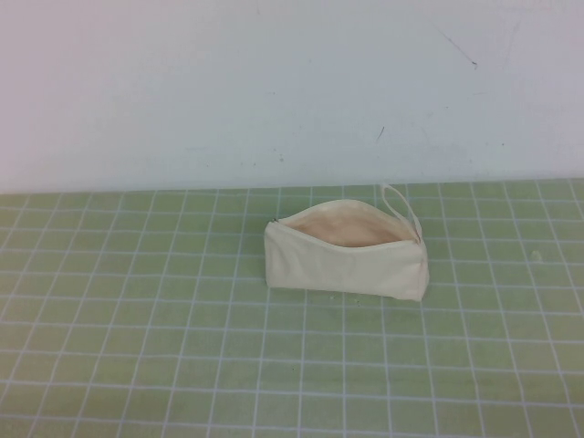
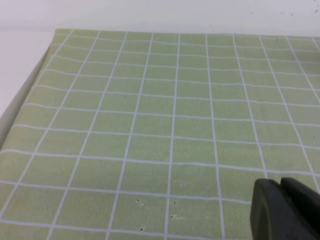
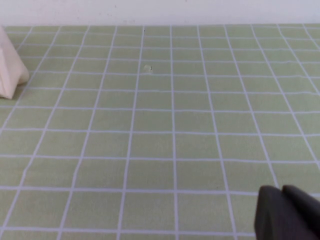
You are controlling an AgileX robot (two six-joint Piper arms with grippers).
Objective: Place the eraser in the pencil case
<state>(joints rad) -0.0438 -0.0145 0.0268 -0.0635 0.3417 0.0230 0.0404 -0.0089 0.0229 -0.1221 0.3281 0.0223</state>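
Note:
The cream pencil case (image 1: 347, 262) lies in the middle of the green grid mat in the high view, its zip open and the peach lining showing, its thin loop strap (image 1: 401, 206) at its right end. One end of it shows in the right wrist view (image 3: 10, 75). No eraser shows in any view. My left gripper (image 2: 280, 186) is shut and empty, low over bare mat. My right gripper (image 3: 281, 192) is shut and empty, over bare mat well away from the case. Neither gripper shows in the high view.
The green grid mat (image 1: 137, 347) covers the table up to a white wall (image 1: 274, 82) at the back. The mat's edge and the white table (image 2: 15, 65) show in the left wrist view.

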